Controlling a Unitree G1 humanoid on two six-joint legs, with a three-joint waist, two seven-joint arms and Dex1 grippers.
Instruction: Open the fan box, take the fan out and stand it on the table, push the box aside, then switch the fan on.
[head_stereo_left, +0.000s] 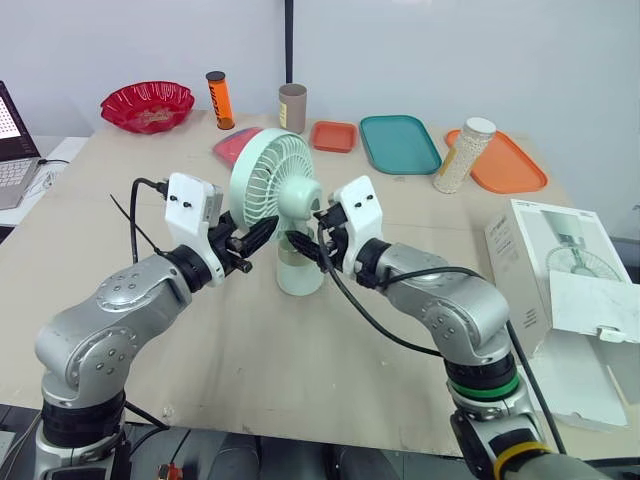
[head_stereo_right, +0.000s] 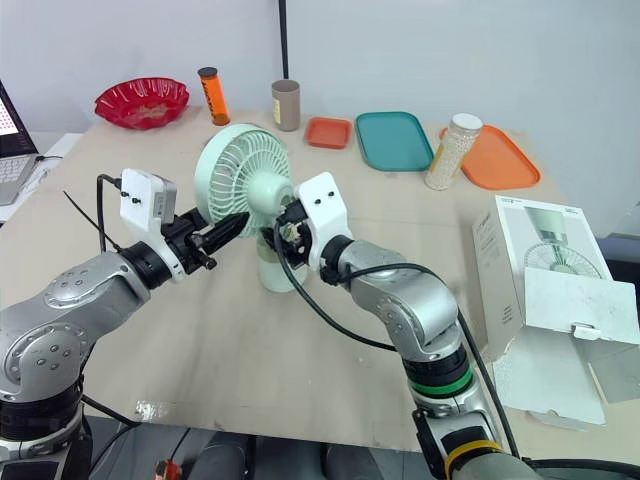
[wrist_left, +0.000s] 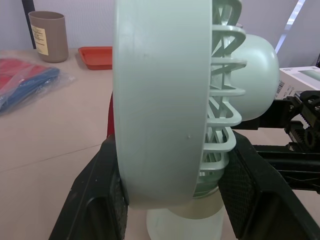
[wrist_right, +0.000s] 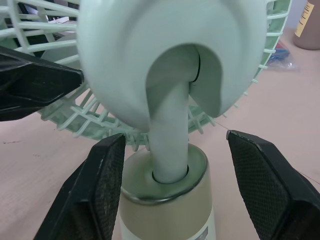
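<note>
Two hands meet at the fan (head_stereo_left: 272, 185), which stands upright on the bench (head_stereo_left: 250, 340) in the middle of the frame. The left hand (head_stereo_left: 264, 236) reaches in from the lower left with its forearm nearly level. Its fingers (wrist_left: 95, 200) are closed on the lower rim of the fan's round head, one at the front and one against the rear grille. The right hand (wrist_right: 175, 135) comes from the lower right with a bent elbow. Its fingers (wrist_right: 260, 185) are spread wide on either side of the stem and base, gripping nothing. The box (head_stereo_left: 540, 270) lies open at the right edge, well apart from the fan.
</note>
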